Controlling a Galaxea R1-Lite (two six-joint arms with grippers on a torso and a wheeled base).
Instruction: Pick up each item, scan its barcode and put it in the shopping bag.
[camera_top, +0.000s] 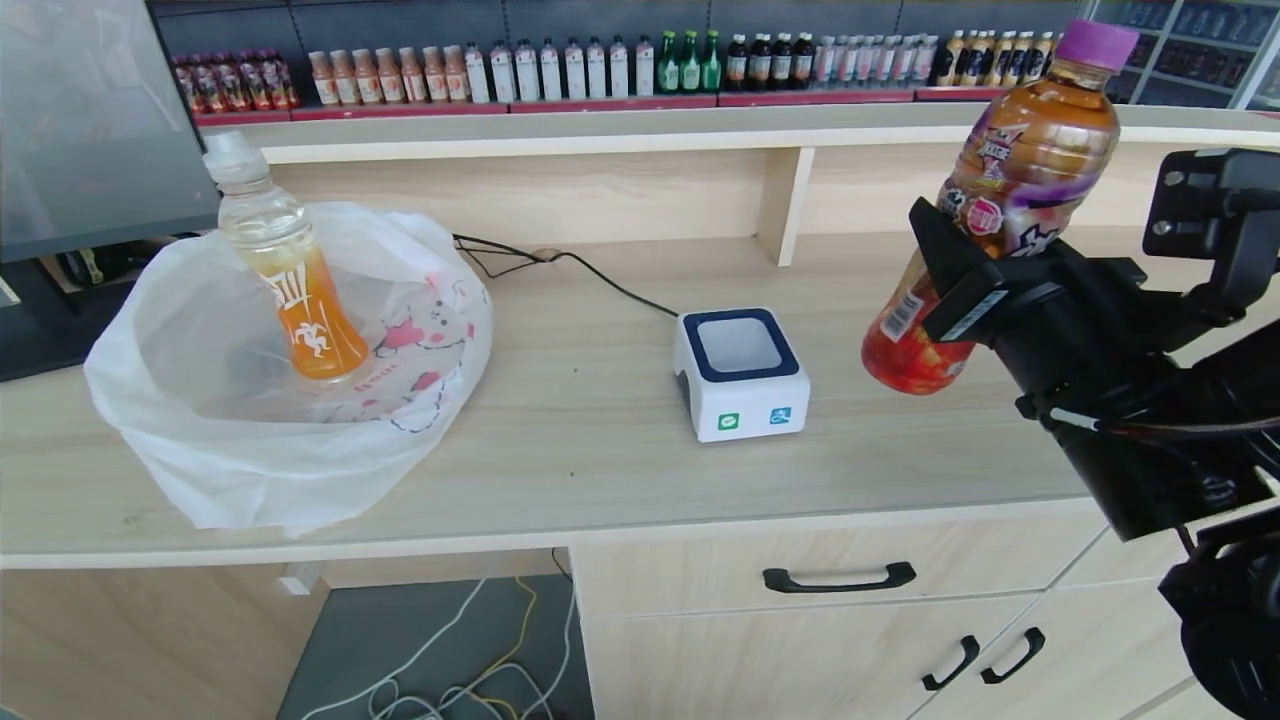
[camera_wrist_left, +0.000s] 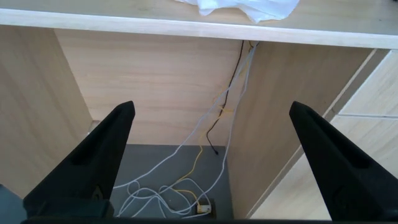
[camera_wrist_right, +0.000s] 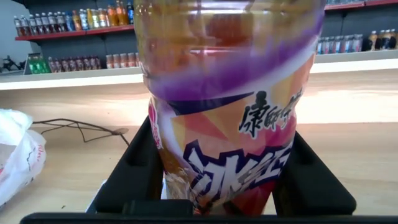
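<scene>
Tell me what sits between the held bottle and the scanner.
Nothing visible does. The right gripper holds the purple-capped bottle above the right side of the counter, and only bare counter lies between it and the scanner. The shopping bag, farther left, already holds an orange bottle.

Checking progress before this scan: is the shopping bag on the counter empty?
No, an orange-labelled bottle stands upright inside the shopping bag, while the right gripper holds the purple-capped bottle.
</scene>
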